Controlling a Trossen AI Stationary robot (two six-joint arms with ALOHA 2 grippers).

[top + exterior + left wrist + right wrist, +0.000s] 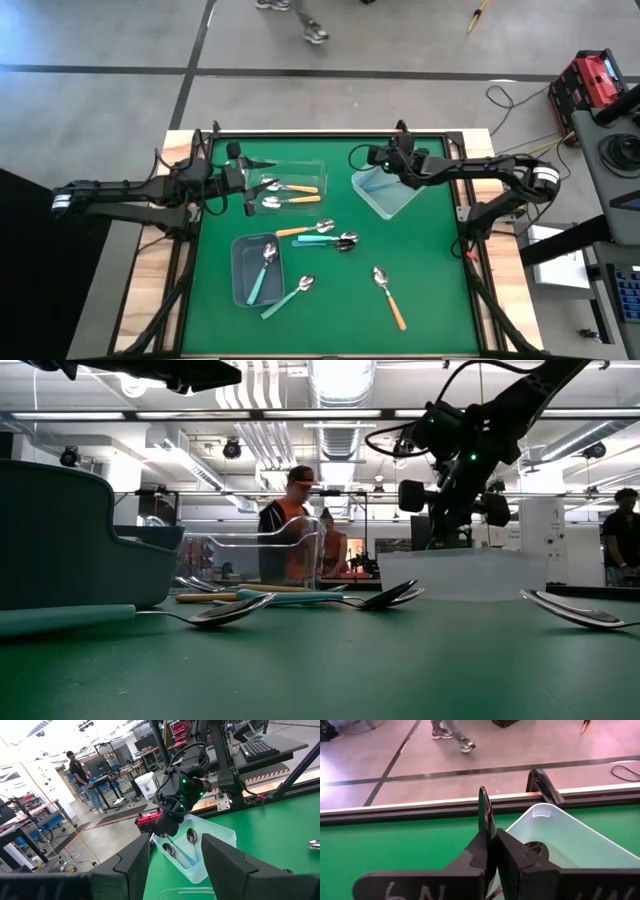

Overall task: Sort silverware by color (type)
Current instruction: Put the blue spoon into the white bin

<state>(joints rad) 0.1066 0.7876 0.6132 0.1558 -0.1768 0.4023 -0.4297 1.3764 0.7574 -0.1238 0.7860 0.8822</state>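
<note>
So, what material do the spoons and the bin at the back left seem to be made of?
Spoons: the bowls look like polished metal, since they gleam in the light; the matte coloured handles look like plastic. Back-left bin: likely clear glossy plastic, because the spoons inside show through its walls.

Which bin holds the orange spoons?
The clear bin at the table's far left; the grey bin holds a teal spoon.

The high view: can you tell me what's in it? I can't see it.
Two robot arms reach over a green table. The left gripper, jaws open, is by a clear bin holding orange spoons; the right gripper, jaws shut, is over another bin. More spoons lie loose.
</note>
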